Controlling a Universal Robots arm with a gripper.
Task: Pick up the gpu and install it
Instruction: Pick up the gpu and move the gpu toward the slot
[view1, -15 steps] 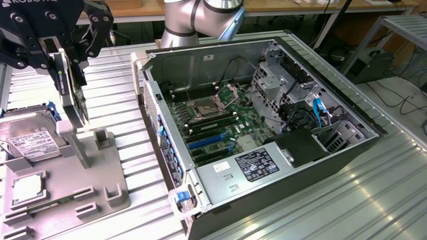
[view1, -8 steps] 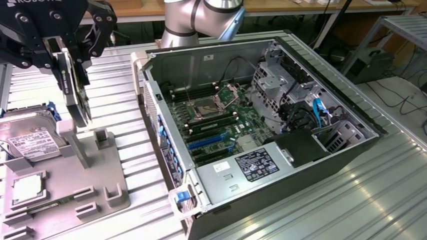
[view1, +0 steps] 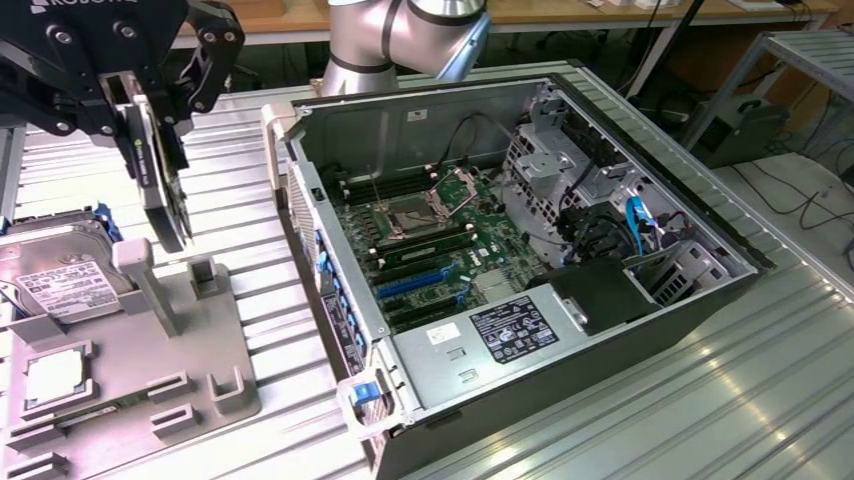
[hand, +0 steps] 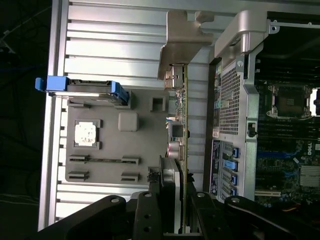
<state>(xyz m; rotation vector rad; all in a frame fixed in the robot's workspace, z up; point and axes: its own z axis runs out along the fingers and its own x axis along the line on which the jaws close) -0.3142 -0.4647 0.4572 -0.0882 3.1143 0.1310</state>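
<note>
End effector (view1: 144, 120) clamped on gpu (view1: 163, 195), fingers pressing the card's two flat faces at one end, jaws only a thin card's width apart. Gpu hangs on edge, long side pointing down, raised over grey tray (view1: 200, 375), at the tray side that faces the computer case (view1: 701, 235). Cannot tell whether its lower tip touches the tray's upright post (view1: 140, 285). Card looks thin and flat: dark board, greenish edge in the wrist view, small silvery parts and connectors standing off one face. Silvery metal bracket (hand: 184, 45) with a bent tab sits at the end far from the end effector. Hard drive (view1: 60, 275), white label and blue side rails, stands on edge on the tray toward the corner away from the case, apart from the gpu. Processor chip (view1: 54, 375), square and silver-topped, lies flat in a tray pocket. Case lies open just beside the tray on the ribbed metal tabletop (view1: 761, 400), with motherboard (view1: 447, 245) exposed and blue slots (view1: 407, 287) in view on it. Gpu is over the tray, outside the case, well apart from those slots.
</note>
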